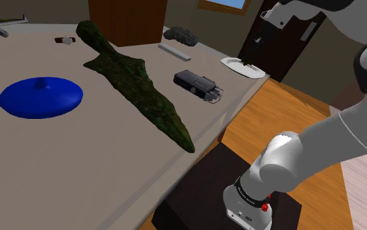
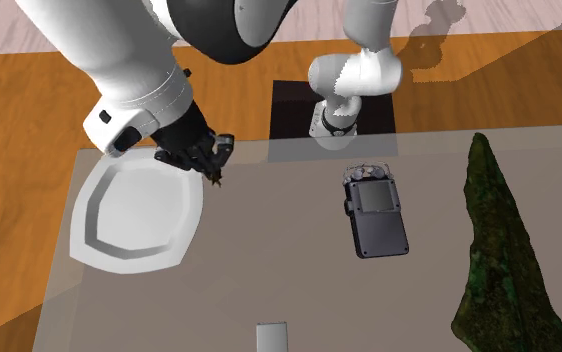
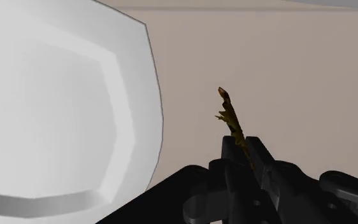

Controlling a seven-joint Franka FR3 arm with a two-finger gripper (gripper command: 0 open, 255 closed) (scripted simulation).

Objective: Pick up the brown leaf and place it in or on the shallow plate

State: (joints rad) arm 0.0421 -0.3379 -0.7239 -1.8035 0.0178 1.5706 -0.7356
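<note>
Brown and thin, the leaf stands out from between the black fingers of the gripper, which are closed narrow on it, so the pick-up seems done and the carrying step is in hand. The gripper hangs over the table just beside the rim of the white shallow plate, not yet above its middle. The next move, I judge, calls for a short shift over the plate and then an opening of the fingers
</note>
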